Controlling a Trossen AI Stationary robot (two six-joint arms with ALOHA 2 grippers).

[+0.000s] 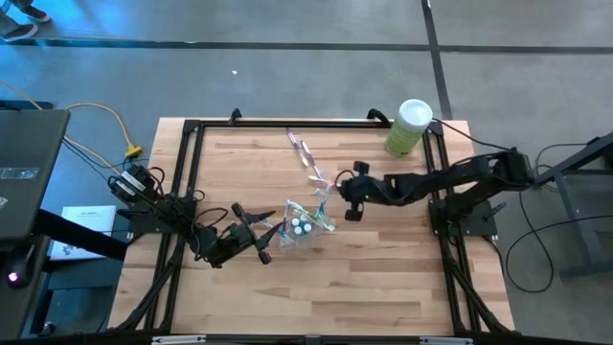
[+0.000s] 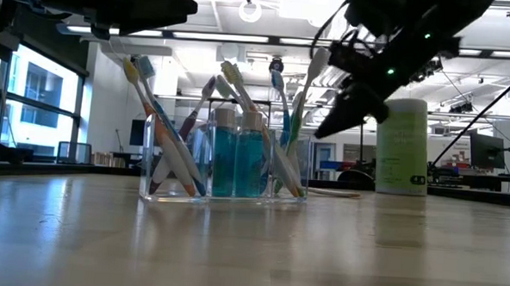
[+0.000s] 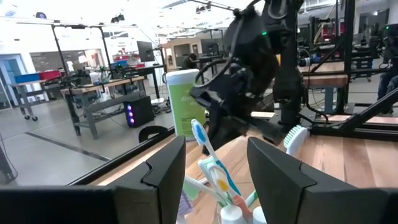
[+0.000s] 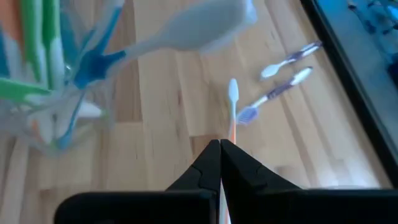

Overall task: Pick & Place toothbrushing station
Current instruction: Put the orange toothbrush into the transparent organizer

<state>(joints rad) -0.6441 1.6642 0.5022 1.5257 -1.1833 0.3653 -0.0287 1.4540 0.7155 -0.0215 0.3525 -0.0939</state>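
We see the right gripper [image 1: 337, 195] hanging just off the clear holder [image 2: 224, 163], its jaws shut on nothing above a slim orange-and-white toothbrush [image 4: 232, 106] whose head sticks straight out ahead of the fingertips. From its wrist view, three loose toothbrushes [image 4: 283, 78] lie flat on the wooden table [image 1: 383, 278] beyond the jaw tips, well apart from the holder.

The left gripper [image 1: 273, 233] sits on the holder's other side, jaws parted and holding nothing; between its two dark fingers [image 3: 165, 171] we see the holder's contents straight ahead, a blue-and-white toothbrush [image 3: 208, 152] rising highest.

The holder stands mid-table between the two grippers. In it, several toothbrushes lean outward at both ends, and four teal tubes [image 2: 237, 155] with white caps stand upright in the middle. The left fingers do not touch the holder's wall.

A light-green canister [image 1: 409, 126] with a white lid stands at the table's far edge, behind the right arm.
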